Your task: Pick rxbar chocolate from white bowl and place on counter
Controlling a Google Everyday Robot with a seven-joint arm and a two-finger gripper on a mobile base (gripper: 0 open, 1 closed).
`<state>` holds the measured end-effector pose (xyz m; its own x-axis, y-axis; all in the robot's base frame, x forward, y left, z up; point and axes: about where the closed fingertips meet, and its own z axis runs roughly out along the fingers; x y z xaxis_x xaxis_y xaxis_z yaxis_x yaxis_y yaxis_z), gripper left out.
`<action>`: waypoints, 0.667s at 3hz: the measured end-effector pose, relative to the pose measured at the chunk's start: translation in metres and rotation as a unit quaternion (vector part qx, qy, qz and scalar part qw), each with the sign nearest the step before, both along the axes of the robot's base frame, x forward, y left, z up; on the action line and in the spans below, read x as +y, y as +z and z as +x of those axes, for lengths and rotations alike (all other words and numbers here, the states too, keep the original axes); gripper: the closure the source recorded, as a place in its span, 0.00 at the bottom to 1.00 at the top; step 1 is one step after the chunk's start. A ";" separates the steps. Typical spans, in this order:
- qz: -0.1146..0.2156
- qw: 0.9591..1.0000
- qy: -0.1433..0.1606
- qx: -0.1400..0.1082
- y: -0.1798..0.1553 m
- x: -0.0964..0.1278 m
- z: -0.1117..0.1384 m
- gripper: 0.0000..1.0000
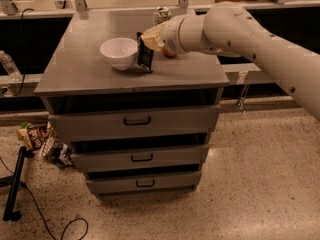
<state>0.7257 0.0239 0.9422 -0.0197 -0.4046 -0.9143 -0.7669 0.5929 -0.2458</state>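
The rxbar chocolate (144, 54), a flat black wrapper bar, hangs upright just right of the white bowl (119, 52), with its lower end at or just above the counter (80, 70). My gripper (150, 38) is opening at the bar's top end, reaching in from the right on the white arm. The bowl looks empty and stands on the counter's middle-left. I cannot tell whether the bar touches the bowl's side.
A red apple (170, 54) shows partly under the arm, right of the bar. A green-and-white can (161, 13) stands at the counter's back edge. The cabinet has three drawers (137, 120). Clutter (42, 140) and a cable lie on the floor at left.
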 end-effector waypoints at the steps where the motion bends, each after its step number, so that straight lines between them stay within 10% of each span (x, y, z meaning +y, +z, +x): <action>1: 0.017 1.000 0.015 0.012 -0.007 0.001 0.001 0.30; 2: 0.023 0.999 0.021 0.017 -0.010 0.000 0.004 0.06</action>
<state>0.7296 0.0237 0.9325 -0.0354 -0.3631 -0.9311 -0.7994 0.5694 -0.1917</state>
